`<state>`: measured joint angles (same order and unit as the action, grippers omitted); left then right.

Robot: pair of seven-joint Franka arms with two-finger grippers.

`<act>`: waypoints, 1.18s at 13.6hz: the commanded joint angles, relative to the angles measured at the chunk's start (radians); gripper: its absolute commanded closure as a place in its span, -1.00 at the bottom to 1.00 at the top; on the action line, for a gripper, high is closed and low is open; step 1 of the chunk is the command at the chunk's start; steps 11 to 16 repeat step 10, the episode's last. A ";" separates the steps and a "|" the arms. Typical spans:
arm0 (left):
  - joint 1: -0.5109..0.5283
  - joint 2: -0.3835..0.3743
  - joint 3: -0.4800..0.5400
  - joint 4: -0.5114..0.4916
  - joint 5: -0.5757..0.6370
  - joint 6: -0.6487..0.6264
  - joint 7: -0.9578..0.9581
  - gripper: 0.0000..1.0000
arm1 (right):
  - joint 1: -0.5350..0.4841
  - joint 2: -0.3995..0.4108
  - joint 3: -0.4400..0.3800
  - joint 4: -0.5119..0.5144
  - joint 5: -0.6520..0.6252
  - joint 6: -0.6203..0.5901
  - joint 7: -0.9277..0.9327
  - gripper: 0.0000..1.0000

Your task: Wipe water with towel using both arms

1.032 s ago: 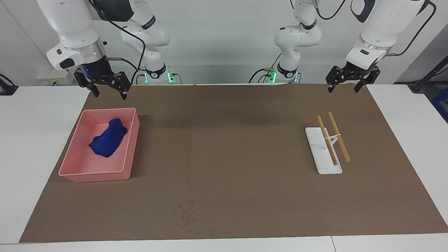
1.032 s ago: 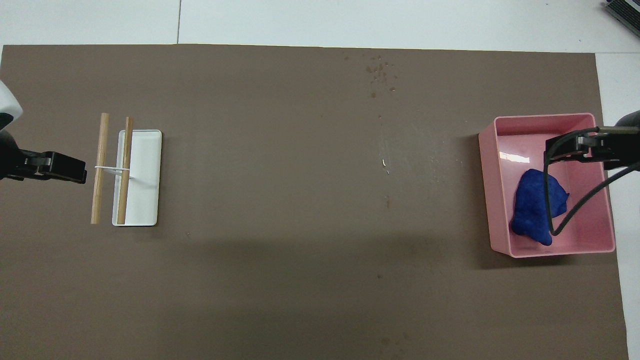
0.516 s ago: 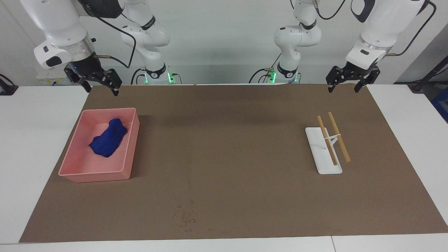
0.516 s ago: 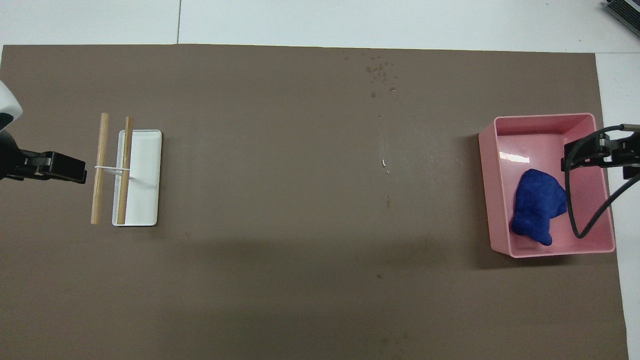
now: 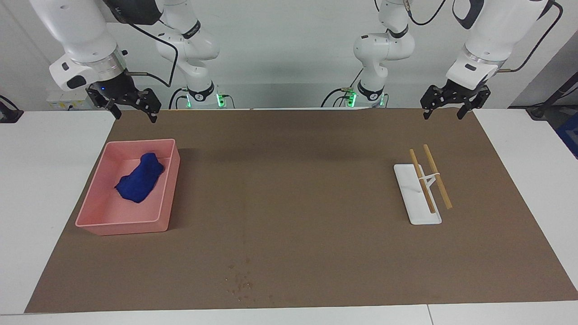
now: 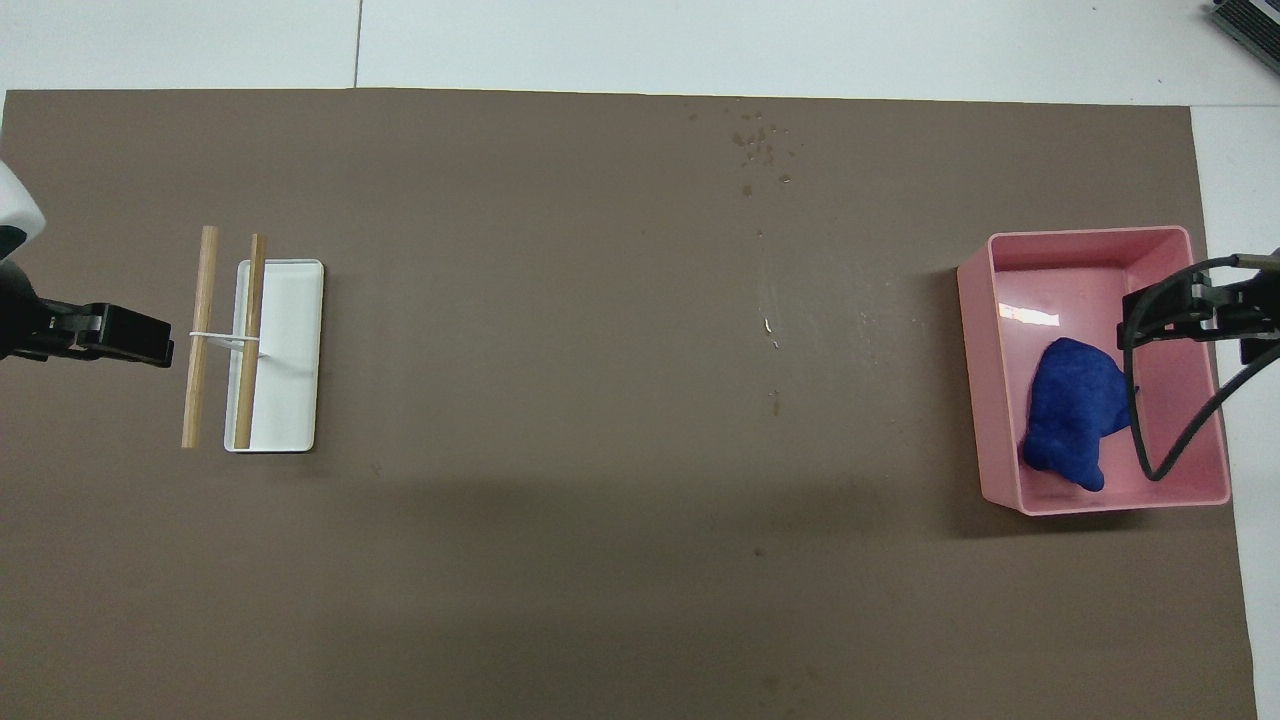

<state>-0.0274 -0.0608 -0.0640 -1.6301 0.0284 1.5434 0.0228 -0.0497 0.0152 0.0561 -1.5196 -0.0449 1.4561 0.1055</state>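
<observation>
Towel (image 5: 139, 183) bunched in pink tray (image 5: 97, 215), at right arm's end. Right gripper (image 5: 132, 109) raised, spread wide, empty, nearest it. Left gripper (image 5: 442, 108) waiting, wide, empty.

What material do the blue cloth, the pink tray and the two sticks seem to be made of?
Towel: soft fuzzy fabric, probably microfibre; it lies crumpled with a matte nap.
Pink tray: likely moulded plastic; smooth thin walls with a faint glare on its floor.
Sticks: look like plain wood or bamboo; pale tan, matte, straight.
</observation>
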 commanded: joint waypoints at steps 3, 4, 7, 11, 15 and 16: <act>-0.009 -0.027 0.009 -0.031 0.021 0.004 0.008 -1.00 | -0.007 -0.018 0.001 -0.039 0.036 0.064 -0.023 -1.00; -0.009 -0.027 0.009 -0.031 0.021 0.004 0.008 -1.00 | -0.007 -0.020 0.001 -0.042 0.036 0.069 -0.021 -1.00; -0.009 -0.027 0.009 -0.031 0.021 0.004 0.008 -1.00 | -0.013 -0.023 0.001 -0.051 0.036 0.072 -0.024 -1.00; -0.009 -0.027 0.009 -0.031 0.021 0.004 0.008 -1.00 | -0.015 -0.024 0.001 -0.054 0.036 0.072 -0.026 -1.00; -0.009 -0.027 0.009 -0.031 0.021 0.004 0.008 -1.00 | -0.015 -0.024 0.001 -0.054 0.036 0.072 -0.026 -1.00; -0.009 -0.027 0.009 -0.031 0.021 0.004 0.008 -1.00 | -0.015 -0.024 0.001 -0.054 0.036 0.072 -0.026 -1.00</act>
